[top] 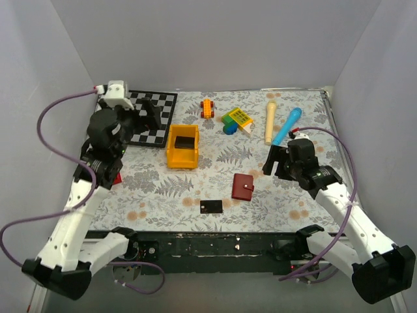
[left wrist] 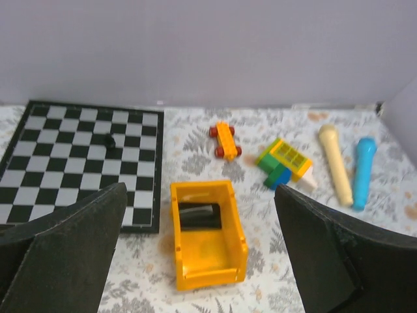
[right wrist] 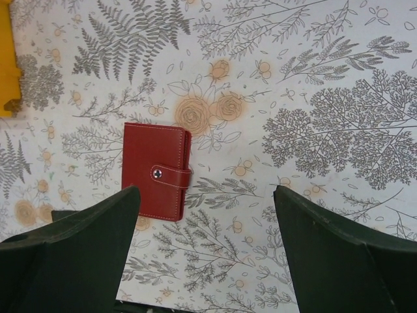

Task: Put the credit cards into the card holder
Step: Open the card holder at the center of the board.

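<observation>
The maroon card holder (top: 243, 186) lies folded shut with its snap tab fastened, right of the table's middle. In the right wrist view the card holder (right wrist: 155, 171) sits just beyond my left finger. One black credit card (top: 211, 207) lies flat near the front edge, left of the holder. A black flat thing (left wrist: 199, 217), likely another card, rests in the far end of the yellow bin (left wrist: 207, 261). My right gripper (top: 273, 160) (right wrist: 205, 192) hangs open and empty to the right of the holder. My left gripper (top: 151, 112) (left wrist: 199, 190) is open and empty over the chessboard, facing the bin.
A chessboard (top: 151, 116) with a black piece lies at the back left. Along the back are an orange toy car (top: 208, 107), a stack of coloured blocks (top: 236, 120), a cream stick (top: 270, 122) and a blue marker (top: 287, 126). Something red (top: 117, 177) shows under my left arm.
</observation>
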You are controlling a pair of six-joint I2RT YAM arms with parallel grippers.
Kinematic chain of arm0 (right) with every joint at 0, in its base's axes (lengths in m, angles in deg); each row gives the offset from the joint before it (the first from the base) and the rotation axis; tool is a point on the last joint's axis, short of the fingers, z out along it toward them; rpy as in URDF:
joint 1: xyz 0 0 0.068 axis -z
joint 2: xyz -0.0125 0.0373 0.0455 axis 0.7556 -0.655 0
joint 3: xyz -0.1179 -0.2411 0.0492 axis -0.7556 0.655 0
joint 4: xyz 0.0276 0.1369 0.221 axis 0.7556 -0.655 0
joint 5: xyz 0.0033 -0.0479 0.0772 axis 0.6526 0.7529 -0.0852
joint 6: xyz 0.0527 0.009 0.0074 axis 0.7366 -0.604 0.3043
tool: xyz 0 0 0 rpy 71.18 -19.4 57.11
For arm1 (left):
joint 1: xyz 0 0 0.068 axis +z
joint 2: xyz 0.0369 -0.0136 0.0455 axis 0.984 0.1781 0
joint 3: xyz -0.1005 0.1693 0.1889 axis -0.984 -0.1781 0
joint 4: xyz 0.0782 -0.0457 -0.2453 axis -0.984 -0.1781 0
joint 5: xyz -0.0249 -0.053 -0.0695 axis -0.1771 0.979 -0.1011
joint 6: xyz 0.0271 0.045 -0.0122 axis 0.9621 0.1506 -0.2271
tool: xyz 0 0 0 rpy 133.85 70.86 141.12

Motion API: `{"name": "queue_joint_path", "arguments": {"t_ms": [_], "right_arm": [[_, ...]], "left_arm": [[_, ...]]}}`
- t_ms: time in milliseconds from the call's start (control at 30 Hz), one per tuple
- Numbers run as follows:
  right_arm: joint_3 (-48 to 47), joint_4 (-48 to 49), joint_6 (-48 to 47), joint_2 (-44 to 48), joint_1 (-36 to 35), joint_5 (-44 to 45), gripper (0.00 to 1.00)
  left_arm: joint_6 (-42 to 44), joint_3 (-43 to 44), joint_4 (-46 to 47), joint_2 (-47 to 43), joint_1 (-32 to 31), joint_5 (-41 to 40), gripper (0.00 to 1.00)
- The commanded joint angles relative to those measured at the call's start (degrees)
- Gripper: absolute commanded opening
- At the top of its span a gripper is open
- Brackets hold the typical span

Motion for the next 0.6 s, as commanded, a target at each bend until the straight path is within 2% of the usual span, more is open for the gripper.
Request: {"name": "queue_joint_path", "arguments": {"t_ms": [0, 67, 133, 300, 367, 467, 567], "right_arm": [[-0.02, 0.94, -0.1, -1.38, -0.33, 2.96, 0.93], [-1.25, -0.81, 0.42, -2.35, -0.76, 3.04, 0.92], [-2.31, -2.04, 0.6, -3.58, -2.08, 3.22, 0.92], [-4.15, -4.15, 3.84, -6.13, -4.1, 2.6, 0.9], [-4.16, -4.6, 5.34, -6.4, -4.63, 1.99, 0.88], [-3.98, -4.69, 6.92, -6.31, -5.6, 1.64, 0.87], [-3.81, -4.42, 7.02, -6.84, -6.47, 1.02, 0.85]], "left_arm": [[-1.15, -5.73, 8.56, -3.8, 2.15, 3.73, 0.98], [-1.31, -4.41, 6.37, -3.63, 1.62, 10.3, 0.98], [-2.1, -4.67, 6.27, -3.28, -2.05, 15.51, 0.98], [-7.63, -9.58, 8.63, 1.72, -19.36, 9.64, 0.98], [-12.45, -13.61, 11.35, 3.75, -22.89, 9.02, 0.98], [-20.19, -20.65, 20.4, 6.64, -24.83, 13.14, 0.94], [-21.71, -21.46, 22.97, 12.26, -29.83, 11.41, 0.91]]}}
